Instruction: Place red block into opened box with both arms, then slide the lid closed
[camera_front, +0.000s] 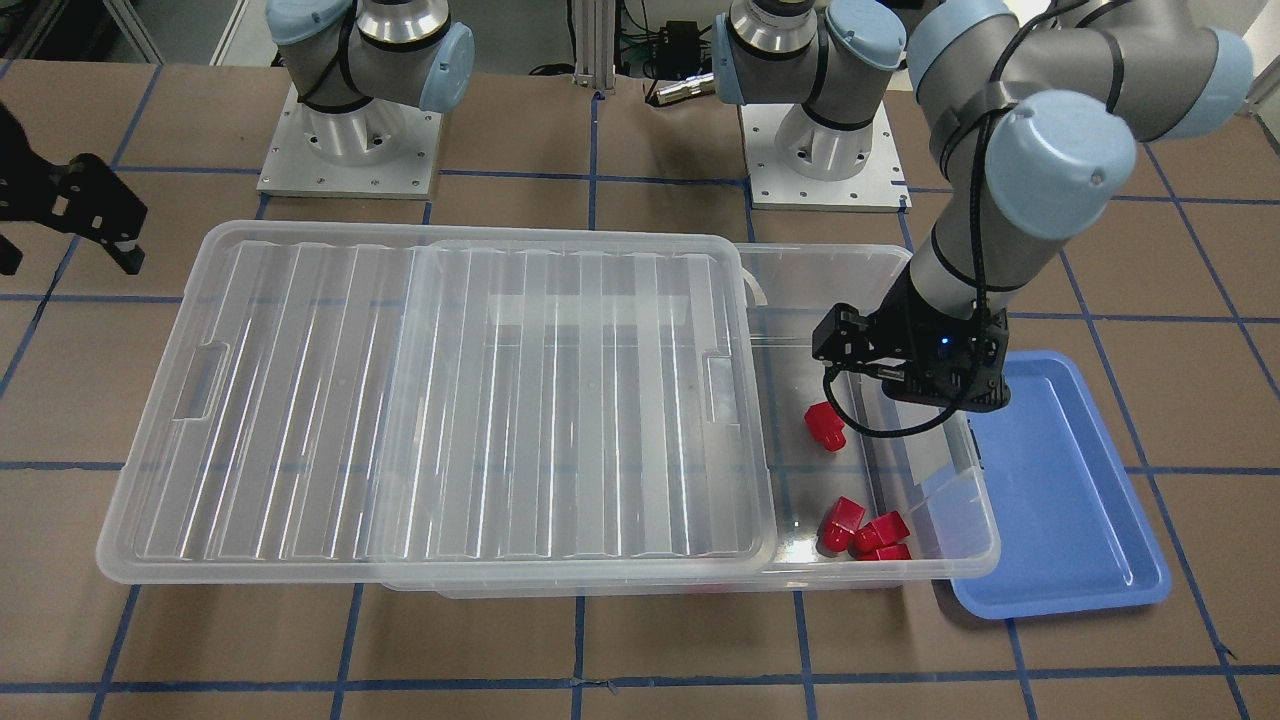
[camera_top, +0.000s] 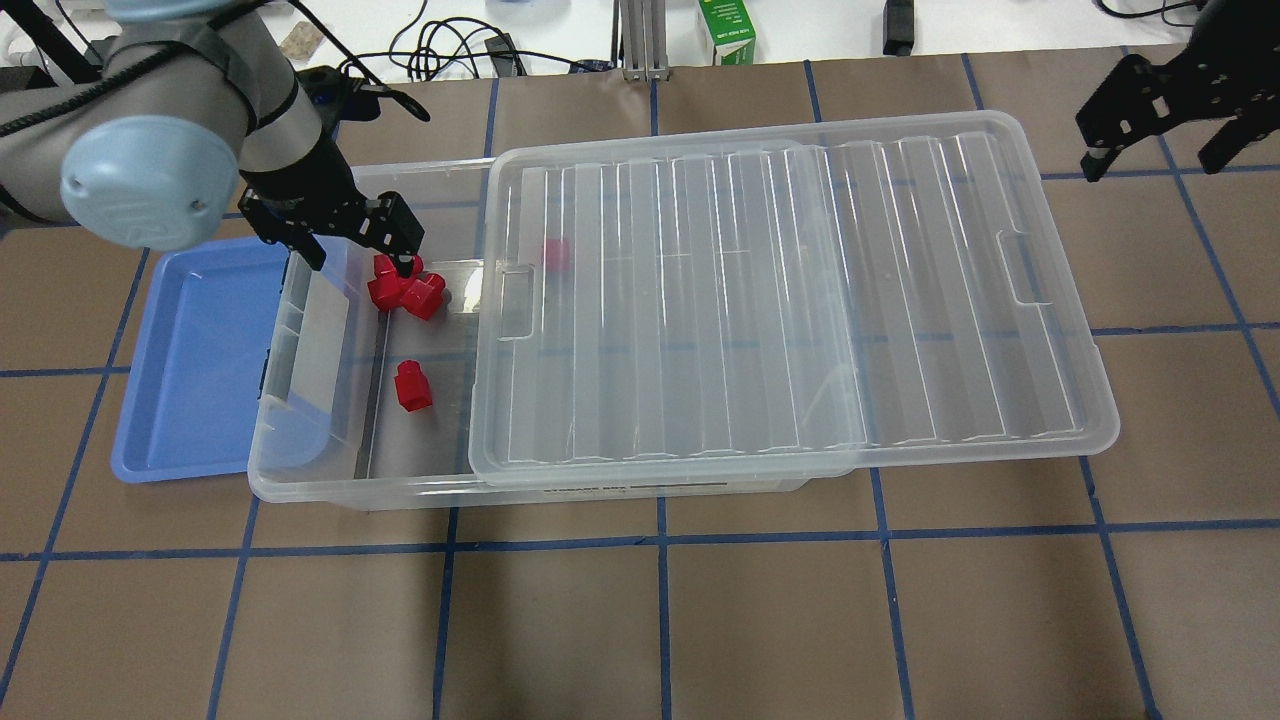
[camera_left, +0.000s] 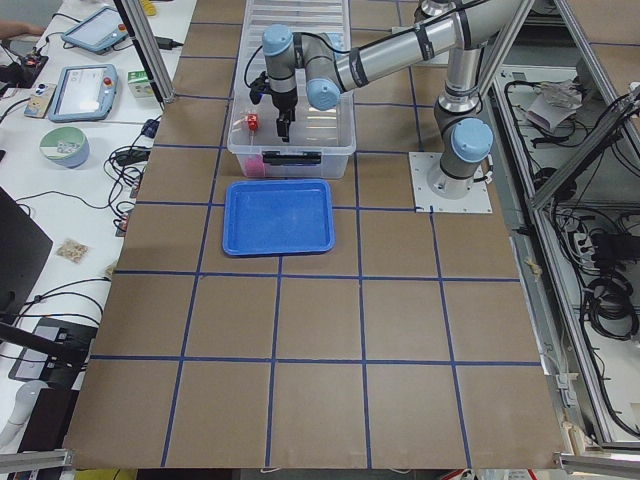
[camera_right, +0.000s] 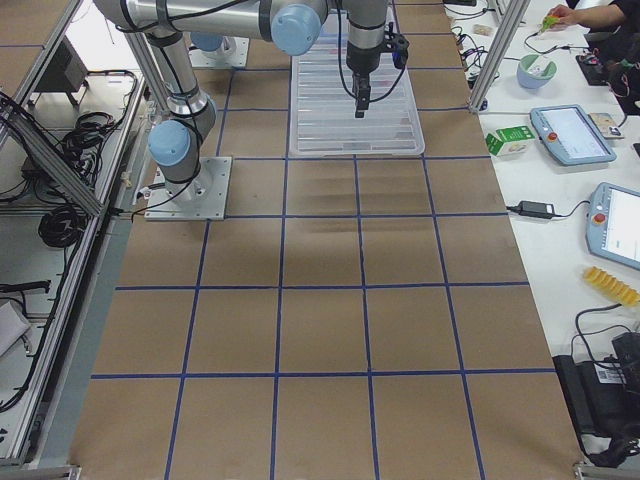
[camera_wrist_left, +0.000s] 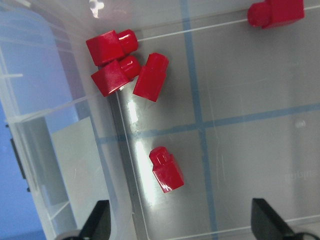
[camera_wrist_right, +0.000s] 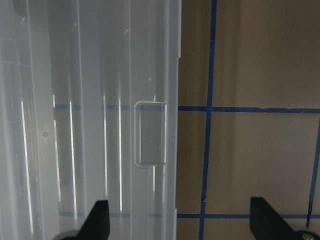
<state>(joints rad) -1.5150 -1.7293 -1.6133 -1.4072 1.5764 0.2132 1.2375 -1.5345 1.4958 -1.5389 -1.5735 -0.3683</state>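
While the left hand (camera_wrist_left: 182, 222) is hanging over the uncovered end of the box (camera_top: 330, 487), fingers spread wide and gripping nothing, the red block (camera_wrist_left: 166, 169) is lying on its side on the box floor below it, touching neither wall nor any neighbour. Three more red blocks (camera_wrist_left: 125, 70) are sitting bunched in the nearby corner, and a fifth block (camera_top: 555, 252) is showing through the lid (camera_top: 780, 300).

The lid is resting on the rim, covering most of the box and overhanging its right end; only a strip at the left end is standing open. The lid's edge with its handle recess (camera_top: 515, 303) is bordering that strip.

The right hand (camera_top: 1160, 150) is hovering above the desk (camera_top: 660, 620) just off the lid's right end, fingers wide, carrying nothing.

A blue tray (camera_top: 200, 350) is lying at the box's left end, its edge overlapped by the box rim. Brown paper with a blue tape grid is covering the desk. Side benches are carrying pendants (camera_right: 570, 133), a bowl (camera_left: 64, 147) and cables.
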